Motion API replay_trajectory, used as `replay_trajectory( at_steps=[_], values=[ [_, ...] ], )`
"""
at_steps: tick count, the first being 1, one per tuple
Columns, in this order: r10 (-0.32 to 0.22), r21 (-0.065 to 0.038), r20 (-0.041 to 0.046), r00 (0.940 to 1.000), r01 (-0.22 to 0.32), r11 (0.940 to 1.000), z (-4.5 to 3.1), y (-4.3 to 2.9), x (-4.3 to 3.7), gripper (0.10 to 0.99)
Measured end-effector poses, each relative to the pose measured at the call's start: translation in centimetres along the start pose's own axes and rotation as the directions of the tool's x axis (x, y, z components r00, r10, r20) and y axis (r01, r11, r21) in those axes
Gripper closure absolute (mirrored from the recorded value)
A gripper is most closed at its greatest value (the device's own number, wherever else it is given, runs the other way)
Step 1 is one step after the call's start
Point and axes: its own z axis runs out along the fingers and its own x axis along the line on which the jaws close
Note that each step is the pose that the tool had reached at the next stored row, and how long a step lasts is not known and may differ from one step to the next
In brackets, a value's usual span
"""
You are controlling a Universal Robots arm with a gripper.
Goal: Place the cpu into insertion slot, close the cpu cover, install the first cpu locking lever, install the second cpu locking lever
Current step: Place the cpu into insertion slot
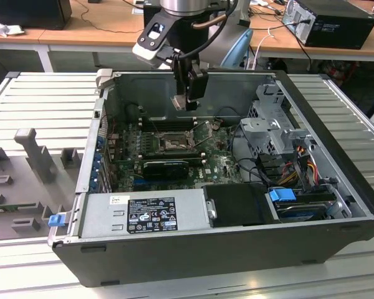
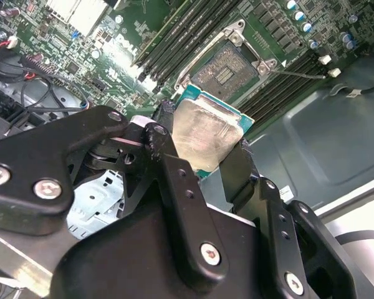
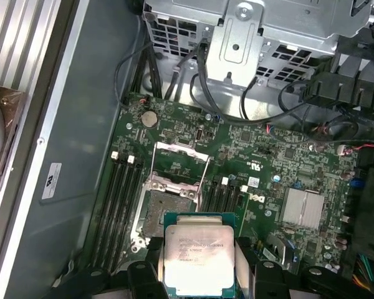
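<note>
My gripper [image 1: 187, 104] hangs over the open computer case, shut on the cpu [image 1: 182, 101] by two opposite edges. Both wrist views show the cpu [image 2: 206, 134] [image 3: 198, 255] as a square chip with a dull silver top on a green-edged base, level between the black fingers [image 2: 165, 134]. The insertion slot [image 1: 172, 144] [image 2: 226, 70] [image 3: 154, 210] lies open on the green board, below the chip and apart from it. Beside the slot the cpu cover [image 3: 179, 151] appears swung up, with a thin lever rod [image 3: 203, 177] raised along it.
Black memory slots [image 3: 117, 194] flank the socket on both sides. A long black card [image 1: 165, 167] sits nearer the power supply [image 1: 143, 212]. The drive cage [image 1: 274, 124] and loose cables [image 1: 252, 159] fill the case toward the exterior view's right. Case walls [image 1: 174, 84] ring the board.
</note>
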Motion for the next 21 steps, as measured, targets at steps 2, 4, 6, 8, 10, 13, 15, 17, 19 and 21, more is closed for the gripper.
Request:
replay_trajectory(
  at_steps=[2, 4, 6, 8, 10, 13, 15, 17, 19, 21],
  values=[
    [0.001, 0.0, 0.0009, 1.0, -0.001, 1.0, 0.12, -0.01, 0.0, 0.545],
    [0.001, 0.0, 0.0011, 1.0, -0.001, 1.0, 0.2, -0.02, 0.0, 0.545],
    [0.001, 0.0, 0.0011, 1.0, -0.001, 1.0, 0.33, -0.03, -0.01, 0.545],
    [0.002, 0.0, 0.0011, 1.0, -0.002, 1.0, 0.52, -0.05, -0.01, 0.545],
    [0.002, 0.0, 0.0012, 1.0, -0.002, 1.0, 0.63, -0.05, -0.01, 0.545],
    [0.002, 0.0, 0.0013, 1.0, -0.002, 1.0, 0.78, -0.07, -0.01, 0.545],
    [0.003, 0.0, 0.0012, 1.0, -0.003, 1.0, 0.85, -0.08, -0.01, 0.545],
    [0.003, 0.0, 0.0013, 1.0, -0.003, 1.0, 0.93, -0.08, -0.01, 0.545],
    [0.003, 0.0, 0.0013, 1.0, -0.003, 1.0, 1.03, -0.09, -0.01, 0.545],
    [0.003, 0.0, 0.0013, 1.0, -0.003, 1.0, 1.1, -0.1, -0.02, 0.545]
  ],
)
